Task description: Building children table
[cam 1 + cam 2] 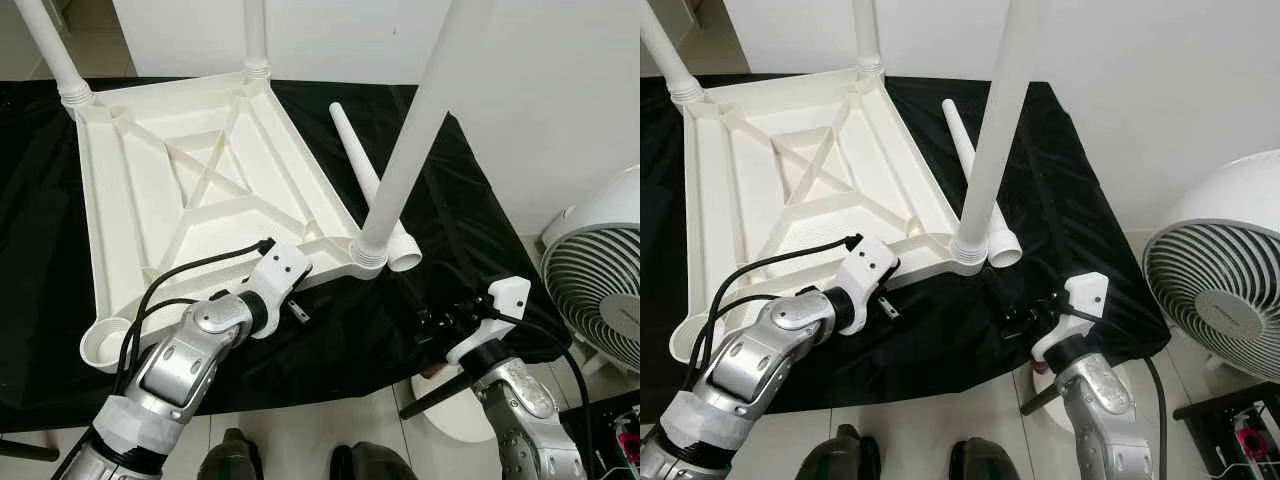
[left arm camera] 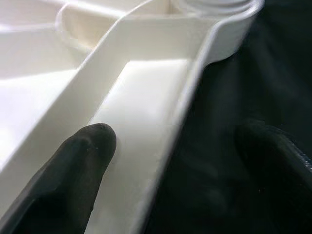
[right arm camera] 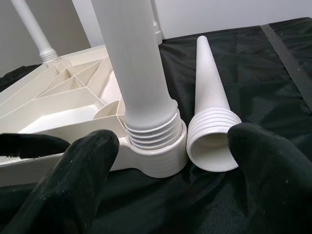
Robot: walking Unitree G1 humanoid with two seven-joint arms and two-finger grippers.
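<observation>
Nearest us, our right pincer hovers low at the desk's front edge, its two black fingers spread wide with nothing between them, aimed at the threaded open end of the loose leg. Our left pincer is at the near rim of the tabletop: its fingers are parted and straddle that rim, one finger inside the channel and the other outside over the cloth, but we cannot tell whether they are actually pressing on the plastic.

We judge the step in hand to be fitting the last leg. Three legs already stand in their corner sockets, and the near left socket is still empty. The next move, as we read it, calls for the right pincer to close on the loose leg near its thick end, lift it clear of the fitted leg it lies just beside, and carry it across to the empty corner while the left steadies the top.

The children's table is white moulded plastic, upside down on the black-draped desk, its underside ribbed with a diagonal cross. The legs are smooth tapering tubes with ridged threaded collars. Off to the right stands a white fan.
</observation>
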